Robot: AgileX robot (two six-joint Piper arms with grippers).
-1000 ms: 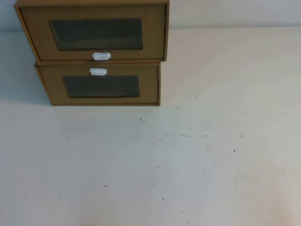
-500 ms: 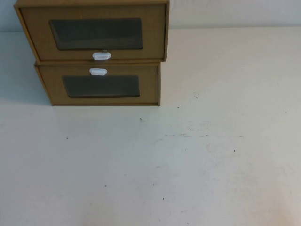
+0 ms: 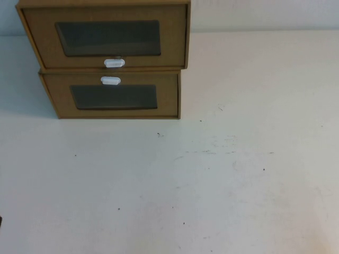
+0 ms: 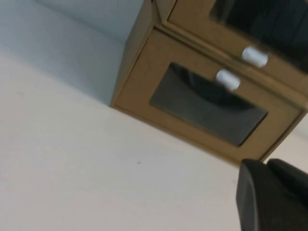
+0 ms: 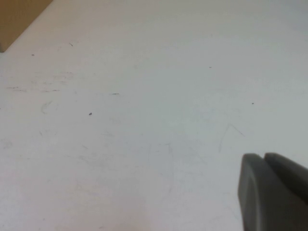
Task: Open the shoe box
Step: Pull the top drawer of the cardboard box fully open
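The upper box (image 3: 106,37) and the lower box (image 3: 114,95) beneath it are plain tan-brown cardboard with no print. Each front carries a dark, grey-black window (image 3: 108,38), and a small glossy white handle (image 3: 114,63) sits near the seam between the boxes. The table (image 3: 238,185) in front of the boxes is off-white, flecked with tiny dark specks and faint grey scuffs. The left gripper (image 4: 268,192), at the front left of the table, is matt black; the right gripper (image 5: 265,187), over the table away from the boxes, is dark grey.
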